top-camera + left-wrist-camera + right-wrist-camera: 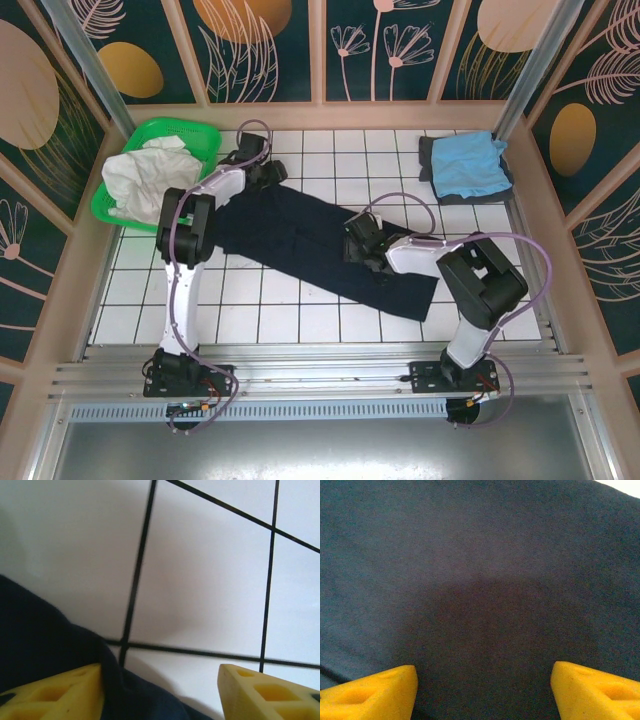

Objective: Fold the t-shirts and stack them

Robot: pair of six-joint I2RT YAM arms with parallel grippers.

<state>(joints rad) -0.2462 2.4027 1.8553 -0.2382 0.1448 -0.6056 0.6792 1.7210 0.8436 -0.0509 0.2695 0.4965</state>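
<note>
Left pincer (160, 680) gapes at the far-left hem of the navy t-shirt (300, 235), gripping nothing; the shirt lies diagonally across the counter (330, 150). Right pincer (483, 682) hovers open and empty over its right half. Lengthwise fold looks done: next, turn the shirt on the counter.

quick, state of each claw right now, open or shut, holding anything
left claw: open, gripping nothing, at the edge of the navy t-shirt
right claw: open, gripping nothing, over the navy t-shirt
</note>
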